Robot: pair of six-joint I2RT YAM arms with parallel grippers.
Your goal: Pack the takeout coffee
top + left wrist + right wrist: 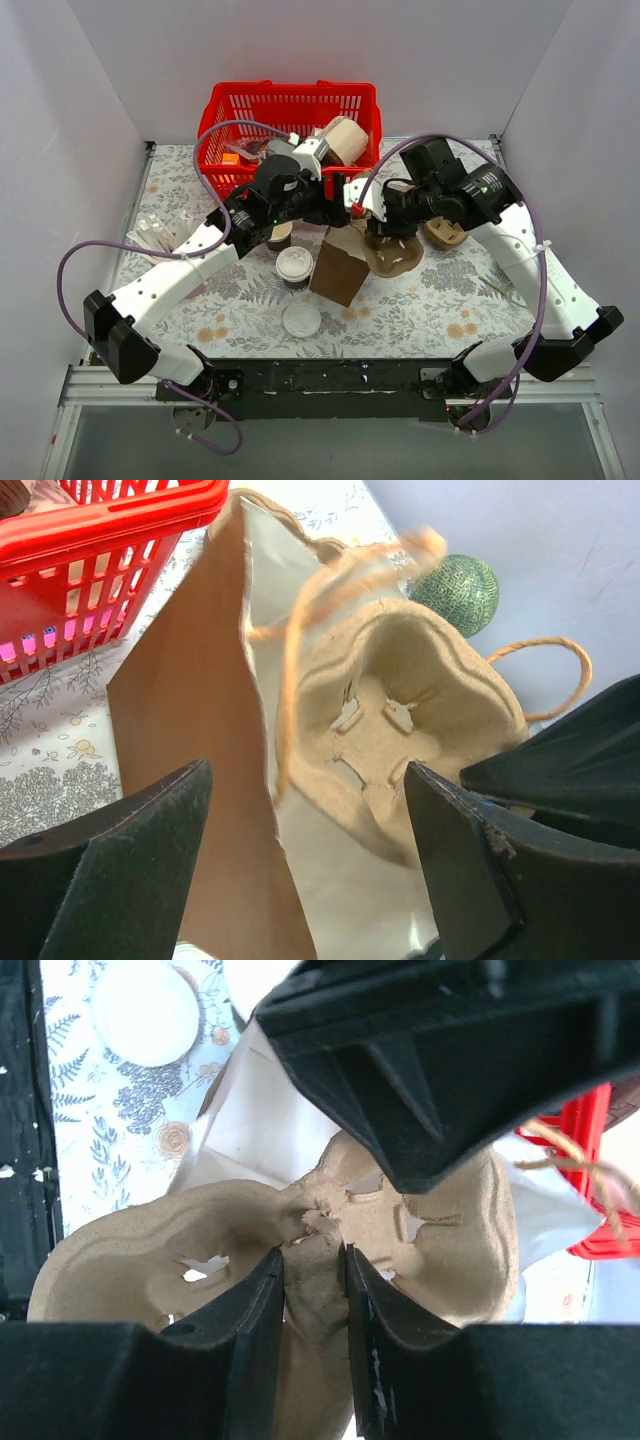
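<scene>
The takeout coffee (pixel 295 265) stands lidded on the table (pixel 430 300), just left of the paper bag (pixel 338 270), and neither arm touches it. The left fingers (pixel 140 870) gape wide and empty at the bag's mouth, far of the coffee. To its right, the right fingers (pixel 255 1340) pinch the pulp cup carrier (pixel 440 1240).

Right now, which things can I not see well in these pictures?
- Red basket contents: top view, the left arm covers much of them.
- Paper bag bottom: both wrist views, the cup carrier blocks it.
- Bag's rope handle: left wrist view, blurred.
- Sides of the carrier's middle ridge: right wrist view, the right fingers cover them.
</scene>
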